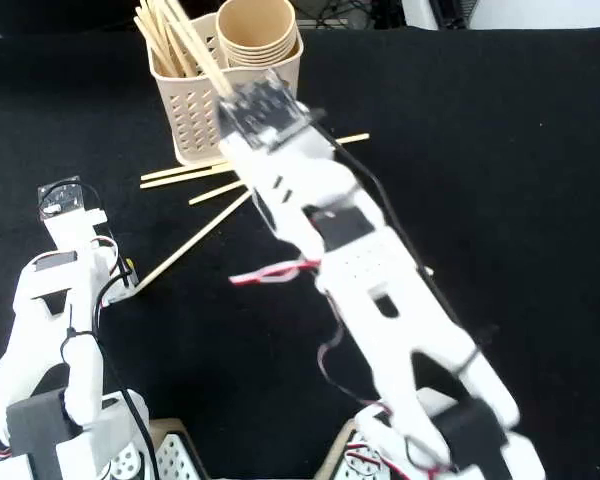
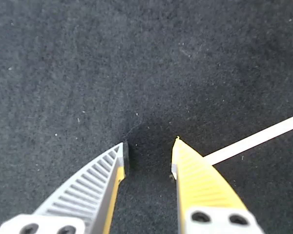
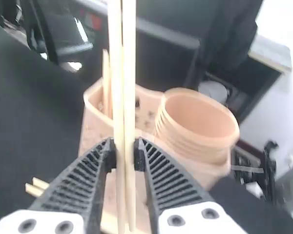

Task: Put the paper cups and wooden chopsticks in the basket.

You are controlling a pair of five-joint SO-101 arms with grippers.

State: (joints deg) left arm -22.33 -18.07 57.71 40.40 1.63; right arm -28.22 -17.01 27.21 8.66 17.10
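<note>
**Wood pinched mid-length, the basket just ahead**

The right claw (image 3: pixel 122 152) is clamped on a pair of chopsticks (image 3: pixel 123 68). It grips them partway along, so long ends stick out past its fingers on both sides. Straight ahead of it, very near, stands the basket (image 3: pixel 94 127). More sticks stand upright in the left part, and the stack of paper cups (image 3: pixel 198 122) sits beside them in the right part.

From where I stand, the danger lies in those free ends. The pair is only squeezed side by side, so I'd guess one stick could pivot or slide out if the pressure falls mostly on its neighbour. The far ends could also catch the rim or jab the standing sticks. The basket looks light enough to tip or skid if pushed. If the claw lets go with the pair leaning, they may well clatter out onto the black surface (image 1: pixel 520 150) and join the loose chopsticks (image 1: pixel 185 175) lying beneath the arm, beside the basket's foot.

The left claw (image 2: pixel 149 157) hangs low over the cloth, well back from the basket. Its fingers are apart and hold nothing. One long chopstick (image 2: pixel 256 140) lies with its end just beside the yellow finger.
</note>
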